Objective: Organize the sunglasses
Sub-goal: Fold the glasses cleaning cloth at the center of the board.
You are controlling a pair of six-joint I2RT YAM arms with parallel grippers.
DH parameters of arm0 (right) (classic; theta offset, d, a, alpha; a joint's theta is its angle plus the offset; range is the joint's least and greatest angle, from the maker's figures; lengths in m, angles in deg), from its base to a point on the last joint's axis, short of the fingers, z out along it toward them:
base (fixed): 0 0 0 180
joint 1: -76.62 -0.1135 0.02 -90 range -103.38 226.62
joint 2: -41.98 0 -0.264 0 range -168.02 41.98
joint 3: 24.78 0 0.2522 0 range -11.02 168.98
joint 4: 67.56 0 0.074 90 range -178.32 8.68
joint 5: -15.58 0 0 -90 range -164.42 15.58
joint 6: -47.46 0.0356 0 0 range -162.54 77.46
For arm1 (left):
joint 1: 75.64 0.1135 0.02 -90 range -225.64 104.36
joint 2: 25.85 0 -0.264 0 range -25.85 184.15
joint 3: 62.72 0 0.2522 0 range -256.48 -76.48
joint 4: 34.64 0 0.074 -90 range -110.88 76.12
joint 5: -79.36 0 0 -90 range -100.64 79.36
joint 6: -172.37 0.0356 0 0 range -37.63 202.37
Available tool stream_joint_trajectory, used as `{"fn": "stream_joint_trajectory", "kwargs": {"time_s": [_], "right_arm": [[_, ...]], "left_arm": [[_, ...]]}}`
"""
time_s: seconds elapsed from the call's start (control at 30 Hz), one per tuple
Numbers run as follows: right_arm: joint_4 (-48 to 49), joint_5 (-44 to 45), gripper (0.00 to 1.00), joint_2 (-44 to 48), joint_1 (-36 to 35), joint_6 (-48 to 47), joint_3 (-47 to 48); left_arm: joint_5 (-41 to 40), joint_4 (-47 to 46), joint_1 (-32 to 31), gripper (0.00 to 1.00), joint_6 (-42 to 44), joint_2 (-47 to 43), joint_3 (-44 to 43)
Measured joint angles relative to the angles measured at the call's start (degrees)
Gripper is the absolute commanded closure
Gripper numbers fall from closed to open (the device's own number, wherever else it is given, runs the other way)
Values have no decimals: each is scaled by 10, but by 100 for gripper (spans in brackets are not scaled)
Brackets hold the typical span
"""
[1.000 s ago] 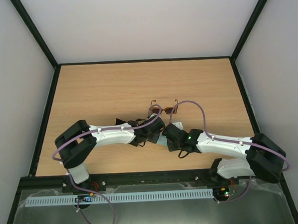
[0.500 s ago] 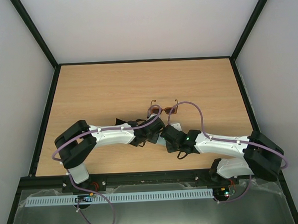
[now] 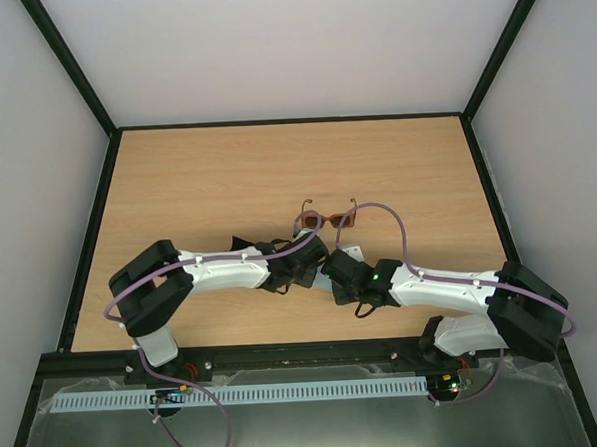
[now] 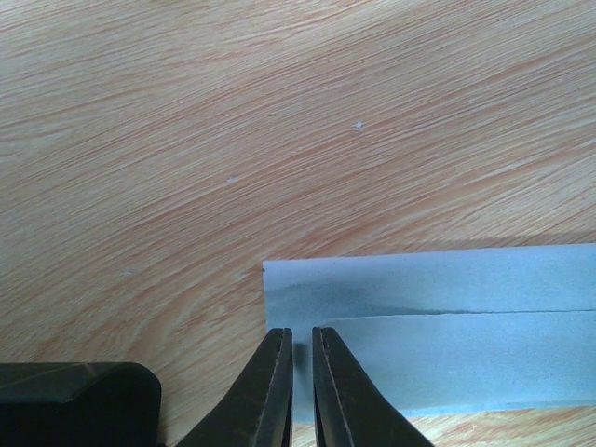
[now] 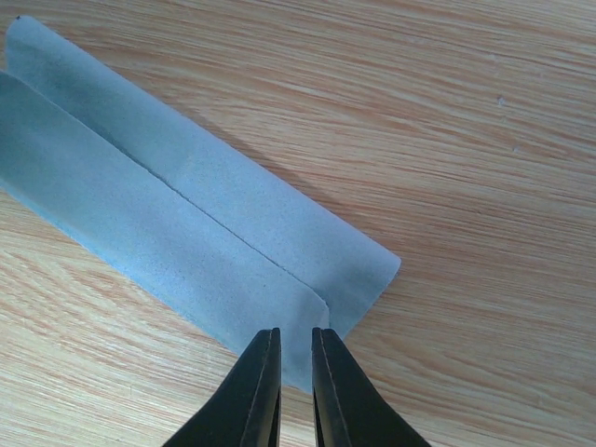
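Note:
The sunglasses, with an amber frame and dark lenses, lie on the table just beyond both grippers, arms unfolded and untouched. A pale blue cloth lies folded into a long strip on the wood. My left gripper is over one end of it, jaws almost together. My right gripper is over the other end's folded corner. In the top view the two grippers meet over the cloth, of which only a corner shows.
A black object, partly hidden, lies under my left forearm. The wooden table is ringed by a black rim and white walls. A purple cable loops above the right arm.
My right arm has shifted slightly to the left, toward the left gripper. The sunglasses and the left arm have not moved.

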Motion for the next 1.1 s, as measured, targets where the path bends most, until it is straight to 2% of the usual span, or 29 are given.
{"fn": "stream_joint_trajectory", "kwargs": {"time_s": [0.17, 0.43, 0.53, 0.7, 0.8, 1.1], "right_arm": [[0, 0, 89, 1, 0, -1, 0], [0, -7, 88, 9, -1, -6, 0], [0, -12, 80, 11, -2, -6, 0], [-8, 0, 77, 7, 0, -7, 21], [-9, 1, 77, 6, 11, -12, 38], [-3, -39, 74, 33, 81, -6, 16]], "left_arm": [[0, 4, 0, 82, -1, -1, 0], [-4, 10, 0, 83, -3, -28, 0], [-4, 10, 0, 83, -3, -28, 2], [-3, 8, 1, 74, -1, -24, -1], [2, 2, 9, 67, 1, -17, -6], [25, 2, 23, 63, 20, -12, -11]]}}
